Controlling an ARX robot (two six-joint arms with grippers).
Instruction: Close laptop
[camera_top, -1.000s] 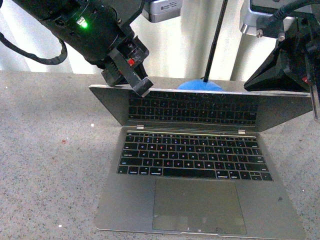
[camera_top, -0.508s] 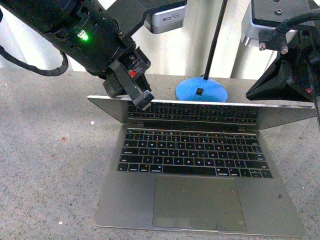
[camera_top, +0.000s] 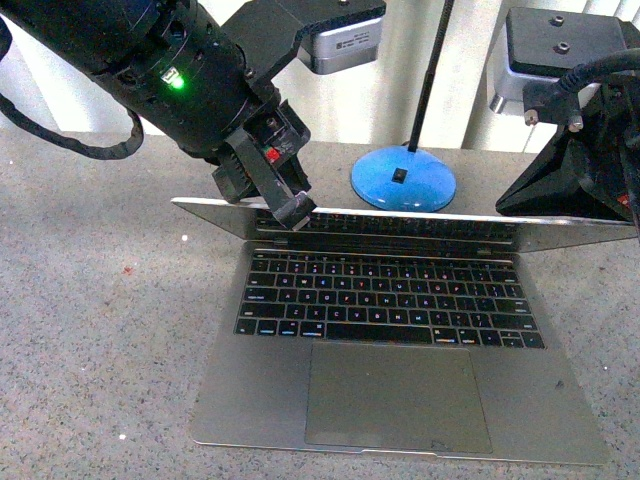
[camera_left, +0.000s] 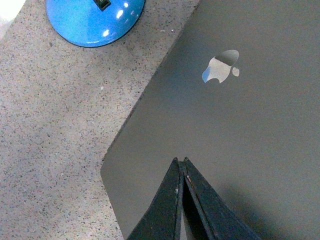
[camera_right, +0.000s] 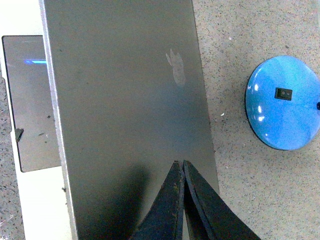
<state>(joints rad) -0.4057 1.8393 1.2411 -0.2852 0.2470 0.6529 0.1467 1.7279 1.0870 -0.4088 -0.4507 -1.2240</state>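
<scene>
Your laptop (camera_top: 400, 400) sits by the table's (camera_top: 90, 330) near edge, lid (camera_left: 225, 130) still standing well up, not yet shut. The left end effector (camera_left: 180, 162) and right end effector (camera_right: 181, 164), both pinched closed and empty, bear on its back.

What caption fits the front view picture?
Left end effector at the lid of the half-shut laptop, blue lamp base behind.
</scene>
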